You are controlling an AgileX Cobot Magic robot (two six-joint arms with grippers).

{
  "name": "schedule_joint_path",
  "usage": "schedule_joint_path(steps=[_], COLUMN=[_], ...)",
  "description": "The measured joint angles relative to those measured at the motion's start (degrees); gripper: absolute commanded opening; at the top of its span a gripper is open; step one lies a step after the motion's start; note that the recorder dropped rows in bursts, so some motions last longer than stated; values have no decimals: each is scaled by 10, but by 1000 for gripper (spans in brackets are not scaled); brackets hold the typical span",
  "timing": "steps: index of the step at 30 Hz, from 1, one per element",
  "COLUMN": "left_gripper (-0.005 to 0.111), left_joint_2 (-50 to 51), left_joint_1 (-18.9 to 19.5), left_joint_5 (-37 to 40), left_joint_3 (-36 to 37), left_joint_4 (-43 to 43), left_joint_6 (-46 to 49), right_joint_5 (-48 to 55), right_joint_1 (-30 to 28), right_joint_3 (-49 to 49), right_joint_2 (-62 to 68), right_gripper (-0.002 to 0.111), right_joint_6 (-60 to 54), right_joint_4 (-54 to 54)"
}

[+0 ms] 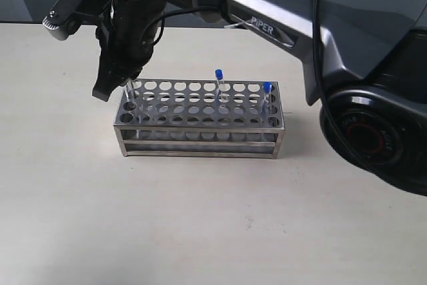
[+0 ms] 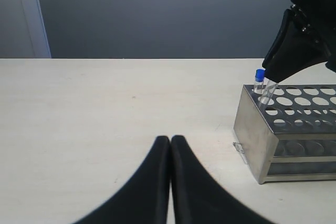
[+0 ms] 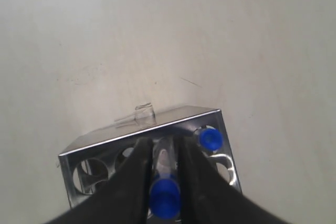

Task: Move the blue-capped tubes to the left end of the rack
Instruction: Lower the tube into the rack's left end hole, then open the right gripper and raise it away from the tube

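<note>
The steel rack point(image 1: 200, 139) stands mid-table. My right gripper point(image 1: 121, 86) reaches across to the rack's left end point(image 3: 136, 140) and is shut on a blue-capped tube point(image 3: 165, 196). That tube's clear lower part point(image 2: 268, 96) slants down to the holes of the end row. A second blue-capped tube point(image 3: 210, 138) stands in the corner hole beside it point(image 2: 259, 75). Two more blue-capped tubes stand upright further right, one mid-rack point(image 1: 218, 75) and one at the right end point(image 1: 267, 89). My left gripper point(image 2: 170, 139) is shut and empty over bare table, apart from the rack point(image 2: 262, 135).
The right arm point(image 1: 267, 25) stretches from its base point(image 1: 373, 135) at the right edge, passing above and behind the rack. Pale tabletop point(image 1: 200, 231) surrounds the rack on all sides. A grey wall point(image 2: 157, 14) rises behind the table.
</note>
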Motion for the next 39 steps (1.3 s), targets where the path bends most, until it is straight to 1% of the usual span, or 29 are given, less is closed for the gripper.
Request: schedule_joint_path(steps=[17,23,24,26,28,30,31,32,34,39], left_gripper=[1,1,1,1,1,1,1,1,1,1], left_joint_2=[0,0,0,0,0,0,0,0,0,0], left_joint_1=[0,0,0,0,0,0,0,0,0,0], left_joint_5=[0,0,0,0,0,0,0,0,0,0], left_joint_3=[0,0,0,0,0,0,0,0,0,0], left_joint_4=[0,0,0,0,0,0,0,0,0,0], left_joint_6=[0,0,0,0,0,0,0,0,0,0], right_joint_5=[-26,-26,-26,-26,-26,-23,-20,-17,-9,4], right_joint_1=[0,0,0,-1,-1,-1,-1,-1,0,1], right_joint_3=[-3,-3,-3,-3,-3,-3,-3,-3,-3,-3], right_joint_2=[37,37,37,37,37,37,37,37,37,30], right_gripper=[-1,1,4,15,34,49,54,54,51,34], right_joint_6=[14,41,42,43,45,46,48,51,59,70], right_joint_4=[6,6,6,10,12,22,28,34,40,32])
